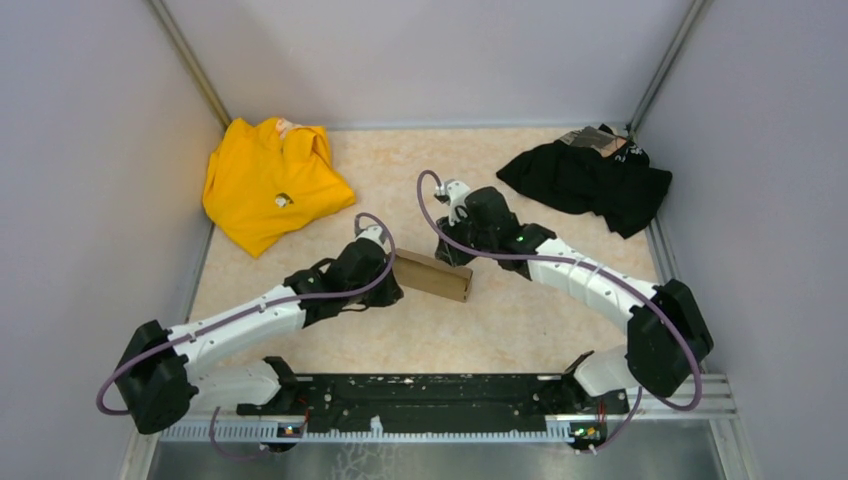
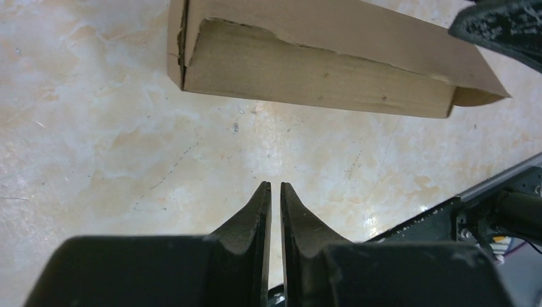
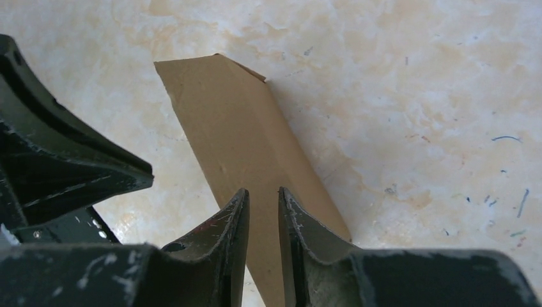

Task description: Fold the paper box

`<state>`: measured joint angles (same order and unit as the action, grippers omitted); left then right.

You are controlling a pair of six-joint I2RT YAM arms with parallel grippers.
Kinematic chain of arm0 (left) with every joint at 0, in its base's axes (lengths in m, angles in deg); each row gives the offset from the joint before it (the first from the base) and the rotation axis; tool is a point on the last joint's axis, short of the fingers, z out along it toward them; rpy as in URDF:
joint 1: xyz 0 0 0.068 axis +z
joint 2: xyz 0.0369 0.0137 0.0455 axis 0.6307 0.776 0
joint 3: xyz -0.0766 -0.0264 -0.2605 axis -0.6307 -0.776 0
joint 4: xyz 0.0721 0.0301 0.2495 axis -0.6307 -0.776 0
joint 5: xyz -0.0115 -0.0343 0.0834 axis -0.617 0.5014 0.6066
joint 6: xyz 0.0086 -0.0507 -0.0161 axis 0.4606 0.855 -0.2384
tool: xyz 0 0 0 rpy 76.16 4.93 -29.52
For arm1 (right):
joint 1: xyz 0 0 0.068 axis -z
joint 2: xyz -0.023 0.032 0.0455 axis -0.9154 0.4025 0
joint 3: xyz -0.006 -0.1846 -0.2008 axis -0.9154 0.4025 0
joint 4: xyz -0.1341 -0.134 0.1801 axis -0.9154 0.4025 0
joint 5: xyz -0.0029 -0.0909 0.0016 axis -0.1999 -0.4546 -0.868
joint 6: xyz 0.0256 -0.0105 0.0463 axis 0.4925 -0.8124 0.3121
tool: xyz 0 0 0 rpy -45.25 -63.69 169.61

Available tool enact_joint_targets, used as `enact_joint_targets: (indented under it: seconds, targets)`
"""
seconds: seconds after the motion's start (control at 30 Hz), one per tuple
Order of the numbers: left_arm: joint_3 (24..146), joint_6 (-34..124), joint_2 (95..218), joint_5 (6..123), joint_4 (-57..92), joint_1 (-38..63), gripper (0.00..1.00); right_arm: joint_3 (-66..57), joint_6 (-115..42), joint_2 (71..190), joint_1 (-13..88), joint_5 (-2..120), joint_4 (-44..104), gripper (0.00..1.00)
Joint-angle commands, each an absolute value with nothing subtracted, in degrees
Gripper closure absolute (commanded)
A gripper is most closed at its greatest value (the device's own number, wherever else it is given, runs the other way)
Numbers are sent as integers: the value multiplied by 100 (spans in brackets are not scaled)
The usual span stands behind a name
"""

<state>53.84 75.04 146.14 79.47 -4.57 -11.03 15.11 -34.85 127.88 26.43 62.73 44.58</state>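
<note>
The paper box (image 1: pixel 433 276) is a plain brown, long, narrow carton lying mid-table. In the left wrist view the paper box (image 2: pixel 319 70) lies across the top with a torn-looking flap edge. My left gripper (image 1: pixel 392 285) sits at the box's left end. The left gripper (image 2: pixel 275 185) is shut to a thin slit with only table under it, a short way from the box. My right gripper (image 1: pixel 450 255) hovers at the box's far side. The right gripper (image 3: pixel 263 192) stands slightly open over the paper box (image 3: pixel 236 128), gripping nothing.
A yellow garment (image 1: pixel 270 185) lies at the back left and a black garment (image 1: pixel 590 180) at the back right. The black base rail (image 1: pixel 430 395) runs along the near edge. Grey walls close in the table on both sides and at the back.
</note>
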Motion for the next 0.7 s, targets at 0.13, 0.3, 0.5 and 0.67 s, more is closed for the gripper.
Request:
enact_joint_targets:
  seconds: [0.13, 0.3, 0.5, 0.67]
  targets:
    - [5158, 7646, 15131, 8634, 259, -1126, 85, 1194, -3606, 13053, 2380, 6628, 4116, 77]
    - [5112, 7625, 15304, 9022, 541, -1126, 85, 1293, -3598, 13104, 2203, 6592, 4063, 79]
    - [5200, 7522, 15634, 9215, 856, -1117, 86, 1634, -3490, 13131, 2042, 6460, 3913, 80]
    - [5414, 7459, 15902, 9191, 1054, -1117, 87, 1829, -3439, 13096, 2030, 6307, 3859, 81]
